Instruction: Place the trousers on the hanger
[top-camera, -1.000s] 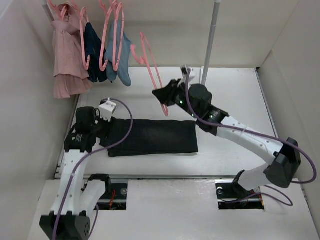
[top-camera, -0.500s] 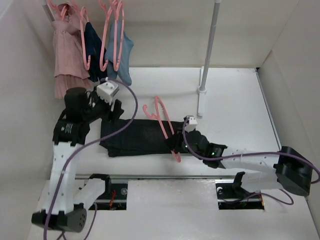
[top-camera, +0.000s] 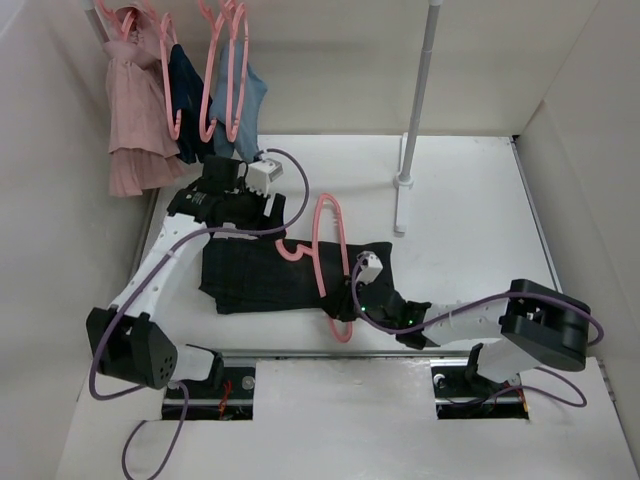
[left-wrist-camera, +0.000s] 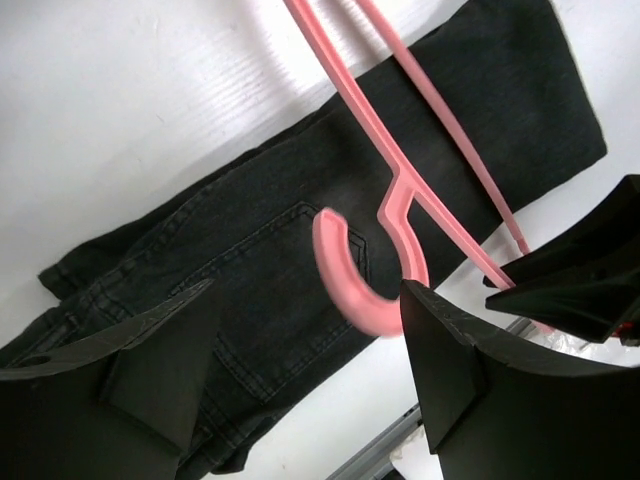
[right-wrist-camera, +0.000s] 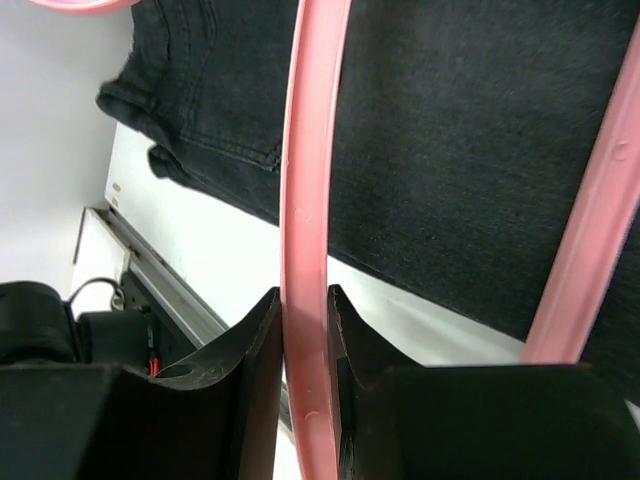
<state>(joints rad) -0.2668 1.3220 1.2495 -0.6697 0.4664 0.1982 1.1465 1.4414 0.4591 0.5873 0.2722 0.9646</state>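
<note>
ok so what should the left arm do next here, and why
Probably lower the left gripper and close on the hook of the hanger. Its jaws stand open with the hook right below them, the right gripper clamps one side bar, and the hanger only lies across the trousers, not threaded. A second grip would steady it.

Black trousers (right-wrist-camera: 450, 150), slightly faded — pink hanger (right-wrist-camera: 305, 200) — white table (top-camera: 470, 200).

White table (top-camera: 470, 220), pale walls (top-camera: 340, 70), perhaps cardboard.
</note>
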